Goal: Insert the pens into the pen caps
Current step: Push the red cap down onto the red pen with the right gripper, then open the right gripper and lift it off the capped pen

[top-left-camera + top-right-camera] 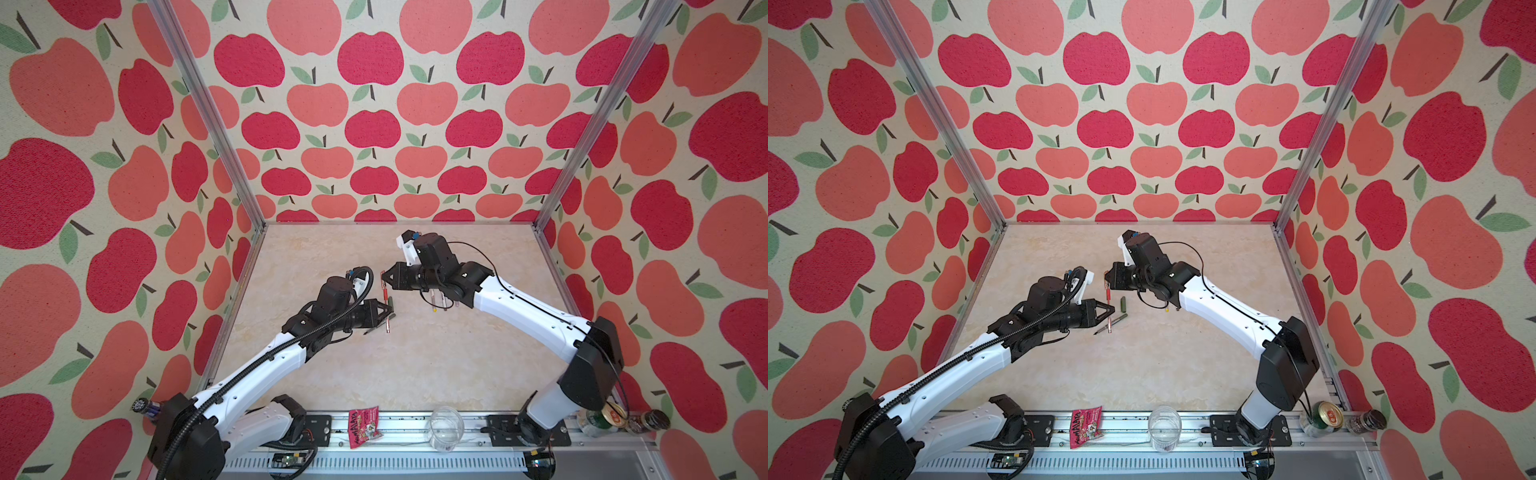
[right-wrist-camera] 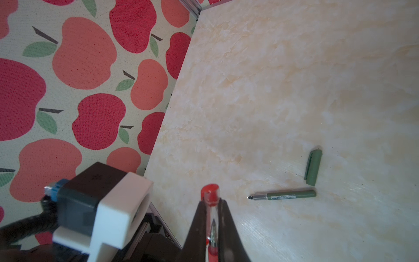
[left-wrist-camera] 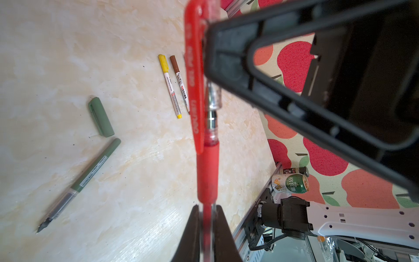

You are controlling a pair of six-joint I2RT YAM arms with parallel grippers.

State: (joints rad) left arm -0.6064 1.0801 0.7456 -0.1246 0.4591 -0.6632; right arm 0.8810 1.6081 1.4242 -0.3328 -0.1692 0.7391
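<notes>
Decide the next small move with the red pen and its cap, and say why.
Probably push the red pen further into the red cap along its axis: the left gripper clamps the pen, the right gripper the cap, and the nib sits only partway inside.

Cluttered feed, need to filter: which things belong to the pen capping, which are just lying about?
Job: red pen in left gripper, red cap in right gripper, green pen, green cap, yellow marker, brown marker.
Lying about: snack packet, clear cup, beer can, dark bottle.
</notes>
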